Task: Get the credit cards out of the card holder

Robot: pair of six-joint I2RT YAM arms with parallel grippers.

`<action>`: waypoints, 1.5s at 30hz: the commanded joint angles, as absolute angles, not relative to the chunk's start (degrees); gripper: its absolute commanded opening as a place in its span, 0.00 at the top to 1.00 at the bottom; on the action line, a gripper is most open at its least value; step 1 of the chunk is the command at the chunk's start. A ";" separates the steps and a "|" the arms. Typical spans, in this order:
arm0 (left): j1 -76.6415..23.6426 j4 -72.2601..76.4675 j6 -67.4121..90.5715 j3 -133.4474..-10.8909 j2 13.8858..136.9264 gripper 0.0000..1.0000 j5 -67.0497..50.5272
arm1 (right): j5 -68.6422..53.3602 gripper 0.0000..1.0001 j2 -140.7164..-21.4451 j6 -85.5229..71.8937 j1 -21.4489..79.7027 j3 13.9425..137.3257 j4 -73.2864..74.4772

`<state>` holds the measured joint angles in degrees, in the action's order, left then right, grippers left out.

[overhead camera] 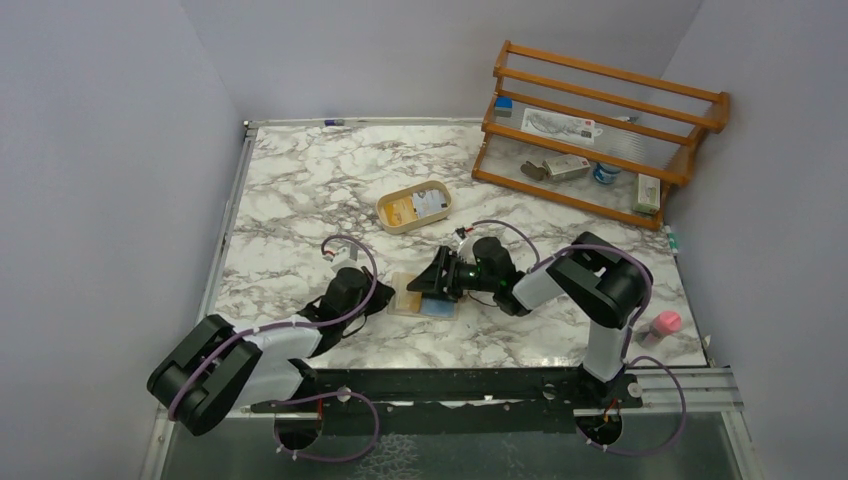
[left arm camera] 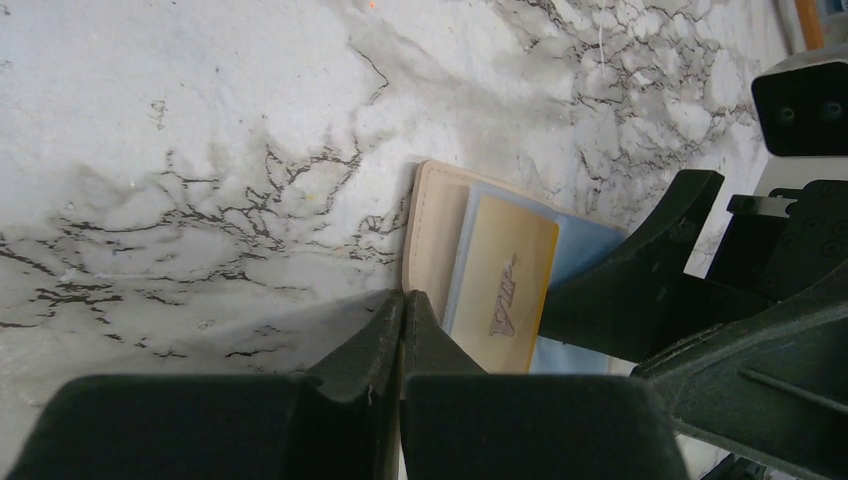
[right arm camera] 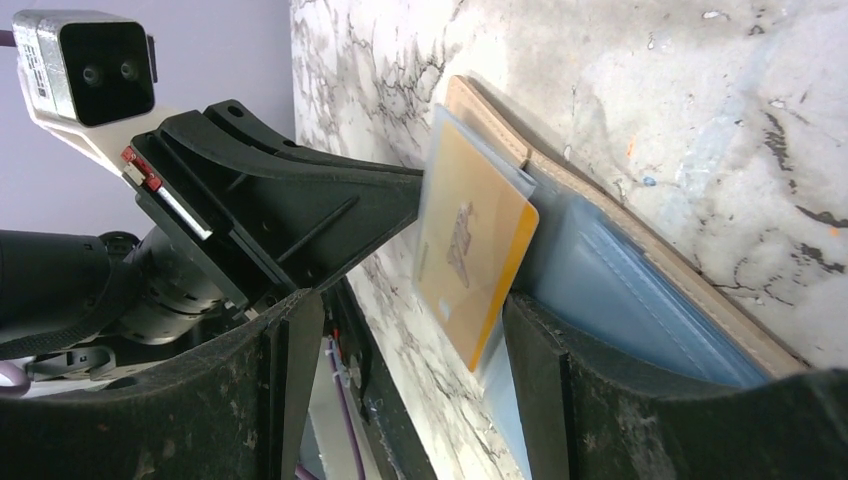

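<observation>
Near the front middle of the marble tabletop (overhead camera: pixel 300 190): the card holder (overhead camera: pixel 408 293), opened flat, lying between both claws. Tan rim around it in both wrist views. Inside, pale blue layers, credit cards (right arm camera: pixel 620 290) or pockets; cannot tell which. Over the half nearer the left claw, a yellow card (right arm camera: pixel 470 250) in a clear sleeve, tilted up from the holder.

Left claw (left arm camera: pixel 402 305) pressed together, tips down, pinching the tan edge of the holder. Right claw (right arm camera: pixel 410 305) spread wide around the yellow card, one finger (right arm camera: pixel 540 380) just beside the lower edge of this card; no clear grip on it.

Further back, an oval beige tray (overhead camera: pixel 382 215) with cards inside, well apart from the holder. At the far right corner, a wooden rack (overhead camera: pixel 600 110).
</observation>
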<state>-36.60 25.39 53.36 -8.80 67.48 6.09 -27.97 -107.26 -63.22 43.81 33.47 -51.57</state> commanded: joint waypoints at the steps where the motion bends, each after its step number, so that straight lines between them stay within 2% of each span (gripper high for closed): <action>1: -38.95 21.32 54.41 -6.86 70.81 1.00 7.73 | -29.25 0.28 -109.28 -64.40 44.83 33.98 -52.16; 13: -43.00 21.75 56.63 -7.06 71.44 1.00 10.48 | -30.95 0.28 -108.73 -69.30 45.15 34.25 -60.40; 21: -46.02 21.80 58.11 -8.52 72.13 1.00 12.24 | -29.39 0.28 -110.02 -68.88 47.92 38.53 -55.86; 29: -46.31 21.81 58.22 -9.85 70.26 1.00 11.84 | -23.89 0.29 -110.64 -70.13 50.87 38.89 -53.00; 35: -47.25 21.80 59.33 -10.20 69.36 1.00 11.25 | -20.11 0.30 -113.95 -74.35 51.66 37.30 -56.04; 41: -48.77 22.02 61.17 -9.80 68.30 1.00 11.32 | -13.77 0.31 -111.50 -74.53 52.27 37.57 -51.29; 45: -50.09 22.17 61.77 -10.31 68.12 1.00 11.64 | -15.30 0.31 -111.19 -72.68 52.25 36.60 -62.36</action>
